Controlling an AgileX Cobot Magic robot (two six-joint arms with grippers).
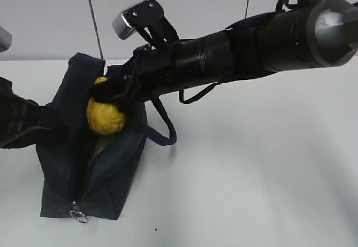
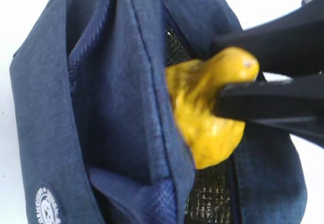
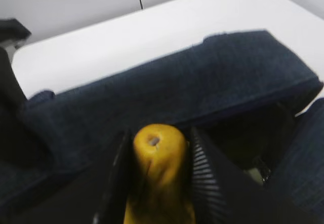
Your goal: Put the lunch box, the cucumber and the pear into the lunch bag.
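The dark navy lunch bag [image 1: 112,174] stands at the left of the table with its top open. My right gripper [image 1: 109,93] reaches across and is shut on the yellow pear [image 1: 105,115], holding it over the bag's opening. The right wrist view shows the pear [image 3: 157,158] between the two ribbed fingers [image 3: 205,173], stem end up, with the bag [image 3: 202,82] behind it. The left wrist view shows the pear [image 2: 202,117] partly inside the open bag [image 2: 45,107]. My left arm [image 1: 19,121] lies against the bag's left side; its fingers do not show. The lunch box and cucumber are out of view.
The bag's metal zipper pull [image 1: 78,216] hangs at its near bottom corner. A handle loop [image 1: 165,132] droops on the bag's right side. The white table [image 1: 257,174] stretches to the right of the bag, with a wall behind.
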